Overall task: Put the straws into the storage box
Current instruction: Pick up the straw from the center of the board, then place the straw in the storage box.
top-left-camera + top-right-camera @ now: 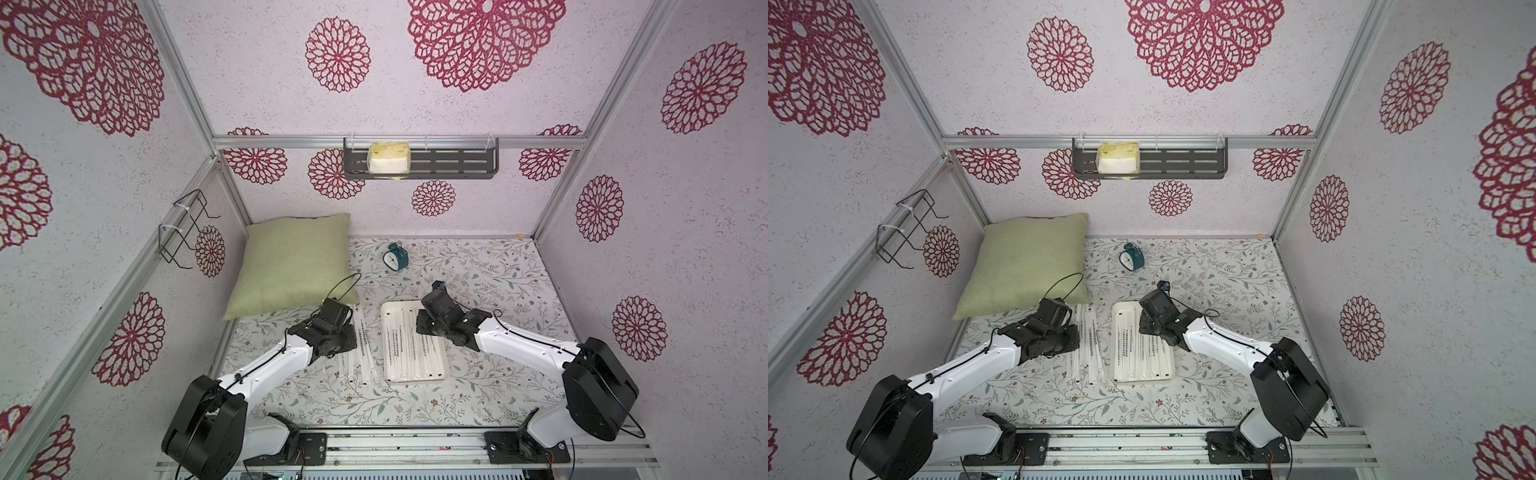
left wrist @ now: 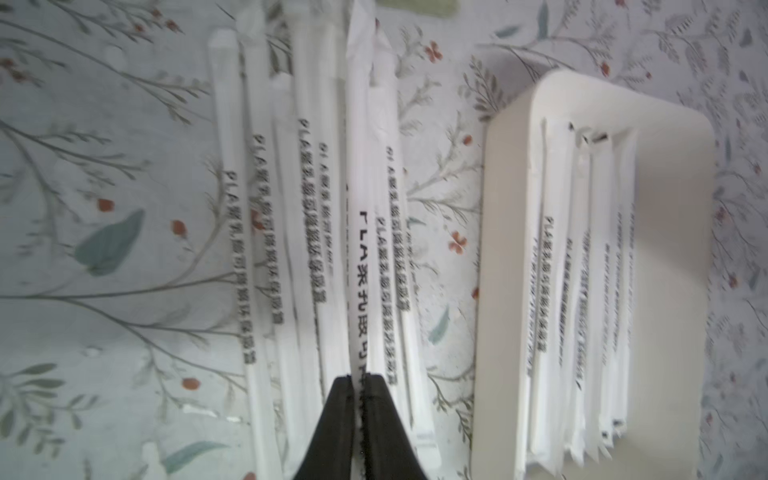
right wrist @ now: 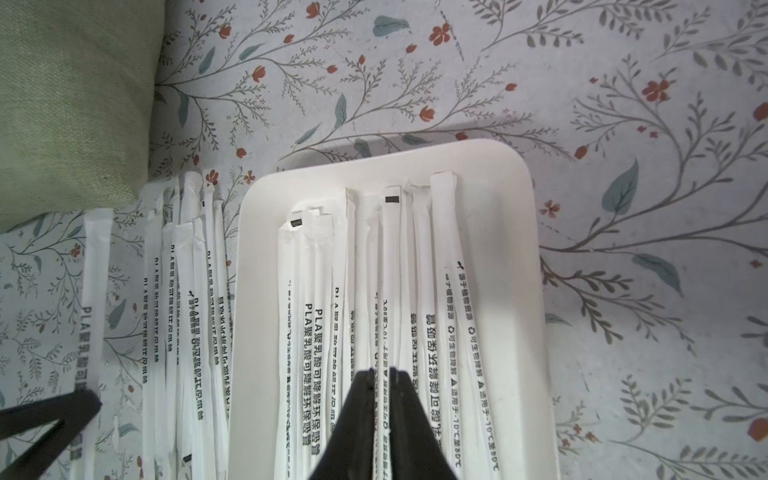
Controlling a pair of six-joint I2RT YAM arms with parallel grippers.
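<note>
The storage box [image 1: 419,379] is a shallow white tray on the floral table, and several white paper-wrapped straws [image 3: 320,316] with dark print lie lengthwise in it. Just left of it in both top views, several more straws [image 1: 361,353] lie in a loose row on the table. My left gripper [image 2: 359,379] is above that row, shut on one straw [image 2: 360,257] that rises over the others. My right gripper [image 3: 384,372] hangs over the box [image 3: 519,249], its jaws part open and empty. In the top views the wrists hide both sets of jaws.
A green pillow [image 1: 291,262] fills the back left of the table, close to the loose straws' far ends. Behind the box stands a teal alarm clock [image 1: 395,257]. On the back wall, a dark slotted shelf [image 1: 457,162] holds a yellow-white pack. A wire rack [image 1: 187,228] hangs on the left wall.
</note>
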